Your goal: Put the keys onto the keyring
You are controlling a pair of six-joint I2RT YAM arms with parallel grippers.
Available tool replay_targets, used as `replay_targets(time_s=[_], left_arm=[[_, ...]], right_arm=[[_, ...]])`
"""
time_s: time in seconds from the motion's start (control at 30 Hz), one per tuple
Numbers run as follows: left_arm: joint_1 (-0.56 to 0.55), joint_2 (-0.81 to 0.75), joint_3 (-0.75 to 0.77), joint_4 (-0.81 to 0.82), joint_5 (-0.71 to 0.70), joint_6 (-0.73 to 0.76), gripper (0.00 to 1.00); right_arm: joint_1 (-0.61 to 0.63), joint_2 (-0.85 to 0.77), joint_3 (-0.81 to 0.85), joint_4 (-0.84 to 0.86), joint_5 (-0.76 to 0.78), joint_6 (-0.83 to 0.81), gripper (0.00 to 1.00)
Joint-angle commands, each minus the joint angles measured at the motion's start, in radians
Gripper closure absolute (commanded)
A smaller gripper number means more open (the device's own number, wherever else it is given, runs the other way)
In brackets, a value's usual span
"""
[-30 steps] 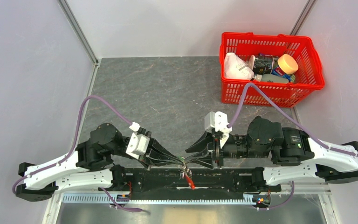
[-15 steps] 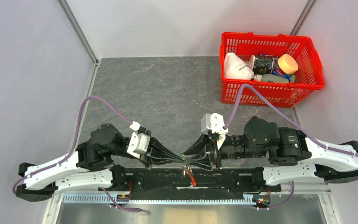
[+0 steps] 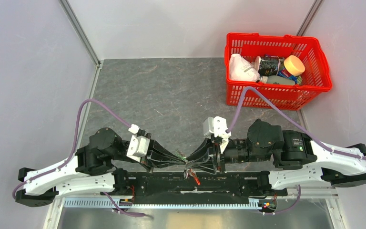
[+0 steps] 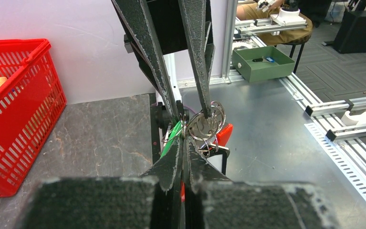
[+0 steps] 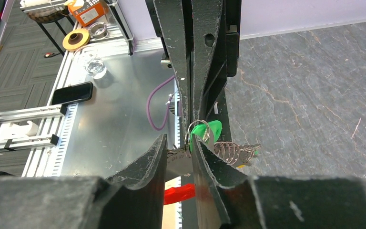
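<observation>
Left end effector (image 4: 183, 141): clenched beside green-tagged keys (image 4: 205, 126). Right end effector (image 5: 177, 141): jaws astride silver key (image 5: 174, 156) (grip indeterminate). Overhead resolves green, silver and red parts.

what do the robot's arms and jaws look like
Both the left arm and right arm have white lower links, bulky black joints and a white camera block at the wrist. A purple cable loops along each. The jaws are long, black, tapering blades with scuffed pale edges.
</observation>
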State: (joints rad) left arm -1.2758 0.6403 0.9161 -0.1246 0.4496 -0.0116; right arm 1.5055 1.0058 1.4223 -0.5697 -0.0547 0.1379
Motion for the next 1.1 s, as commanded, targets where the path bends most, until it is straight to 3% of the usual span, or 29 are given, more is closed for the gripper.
replay_targets(time_s=[0.0,0.27,0.47,1.07], left_arm=[[-0.002,-0.019,0.008,0.093,-0.005,-0.026,0.98],[-0.001,-0.027,0.009,0.098,0.008,-0.032,0.98],[-0.002,-0.025,0.009,0.098,0.019,-0.036,0.98],[-0.002,-0.022,0.006,0.104,0.024,-0.037,0.98]], right_arm=[[0.0,0.0,0.036,0.004,0.013,-0.009,0.69],[-0.001,0.002,0.036,0.004,0.04,-0.015,0.75],[-0.001,-0.017,0.032,0.024,0.049,-0.019,0.64],[0.0,-0.008,0.044,0.057,0.082,-0.037,0.6]])
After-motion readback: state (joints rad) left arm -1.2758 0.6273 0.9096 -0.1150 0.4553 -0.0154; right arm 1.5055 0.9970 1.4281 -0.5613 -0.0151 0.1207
